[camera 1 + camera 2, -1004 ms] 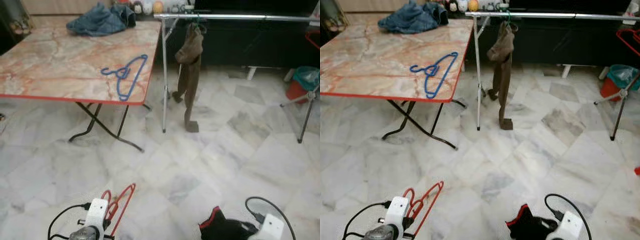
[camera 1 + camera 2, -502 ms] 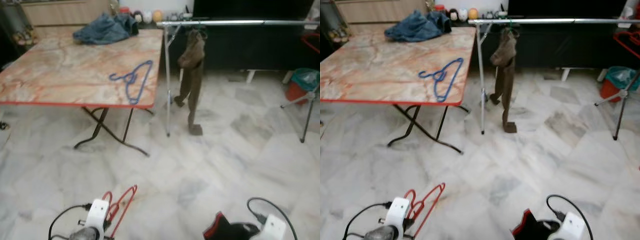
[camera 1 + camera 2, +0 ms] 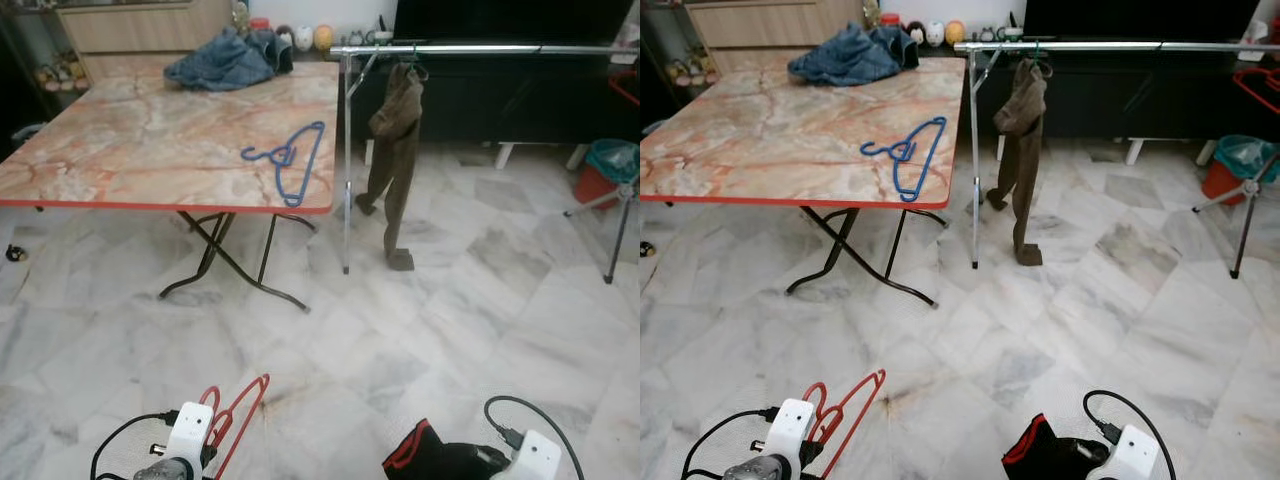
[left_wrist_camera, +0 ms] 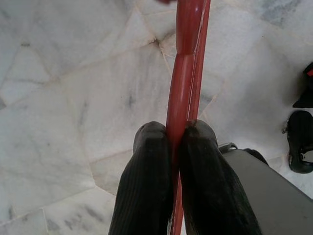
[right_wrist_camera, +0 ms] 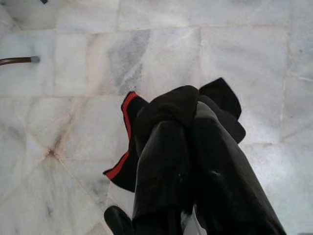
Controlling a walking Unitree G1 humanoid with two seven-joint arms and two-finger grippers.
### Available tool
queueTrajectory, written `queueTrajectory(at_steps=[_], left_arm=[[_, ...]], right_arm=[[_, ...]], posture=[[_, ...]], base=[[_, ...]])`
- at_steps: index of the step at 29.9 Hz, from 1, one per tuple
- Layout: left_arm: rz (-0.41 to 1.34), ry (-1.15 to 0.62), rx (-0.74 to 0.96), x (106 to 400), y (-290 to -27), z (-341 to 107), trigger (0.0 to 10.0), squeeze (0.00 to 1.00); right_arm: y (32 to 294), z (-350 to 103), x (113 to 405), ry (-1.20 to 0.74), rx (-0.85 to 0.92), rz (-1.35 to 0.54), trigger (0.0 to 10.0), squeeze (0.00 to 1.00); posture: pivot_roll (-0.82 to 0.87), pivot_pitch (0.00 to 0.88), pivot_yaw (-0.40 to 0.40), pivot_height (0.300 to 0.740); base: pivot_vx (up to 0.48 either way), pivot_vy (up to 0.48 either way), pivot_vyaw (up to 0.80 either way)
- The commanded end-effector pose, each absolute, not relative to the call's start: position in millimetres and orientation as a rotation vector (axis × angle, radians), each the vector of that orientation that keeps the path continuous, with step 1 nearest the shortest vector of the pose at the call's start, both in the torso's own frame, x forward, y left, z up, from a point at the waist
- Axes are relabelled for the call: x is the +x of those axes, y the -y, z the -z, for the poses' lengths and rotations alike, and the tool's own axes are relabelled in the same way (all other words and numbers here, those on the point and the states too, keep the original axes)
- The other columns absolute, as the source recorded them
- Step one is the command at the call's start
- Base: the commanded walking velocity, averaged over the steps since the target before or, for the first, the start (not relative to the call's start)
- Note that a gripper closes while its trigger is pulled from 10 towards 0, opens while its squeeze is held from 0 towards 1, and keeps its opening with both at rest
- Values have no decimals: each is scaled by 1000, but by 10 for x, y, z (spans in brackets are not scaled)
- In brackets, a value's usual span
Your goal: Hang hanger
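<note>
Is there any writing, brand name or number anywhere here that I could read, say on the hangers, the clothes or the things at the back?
No readable text anywhere.
Red plastic hanger in the left gripper: plain.
Black cloth with red trim in the right gripper: plain.
Blue plastic hanger on the marble-patterned folding table: plain.
Small jars behind the table: too small to read.

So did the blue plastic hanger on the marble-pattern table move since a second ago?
No. The blue plastic hanger lies at the same spot near the marble-pattern table's right edge; the whole view shifted because the camera moved.
</note>
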State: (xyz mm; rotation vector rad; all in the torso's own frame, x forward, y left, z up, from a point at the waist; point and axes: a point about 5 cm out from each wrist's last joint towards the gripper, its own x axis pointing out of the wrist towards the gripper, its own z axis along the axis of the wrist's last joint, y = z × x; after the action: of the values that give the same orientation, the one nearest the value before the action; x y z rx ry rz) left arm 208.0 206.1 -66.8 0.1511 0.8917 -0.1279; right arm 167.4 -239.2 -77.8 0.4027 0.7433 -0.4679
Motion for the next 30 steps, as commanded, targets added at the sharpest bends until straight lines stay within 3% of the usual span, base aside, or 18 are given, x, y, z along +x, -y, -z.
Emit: queueTrajectory(at_steps=[1, 30], left_arm=[[117, -900, 161, 2083, -2093, 664, 10000, 0], [123, -898, 157, 2086, -2072, 665, 10000, 0]], right_arm=[[2392, 739, 1752, -712, 409, 470, 10000, 0], [2372, 729, 1784, -704, 414, 467, 10000, 0]], posture=[[10, 8, 41, 740], [13, 37, 41, 740]], base=[[0, 292, 0], [0, 316, 0]])
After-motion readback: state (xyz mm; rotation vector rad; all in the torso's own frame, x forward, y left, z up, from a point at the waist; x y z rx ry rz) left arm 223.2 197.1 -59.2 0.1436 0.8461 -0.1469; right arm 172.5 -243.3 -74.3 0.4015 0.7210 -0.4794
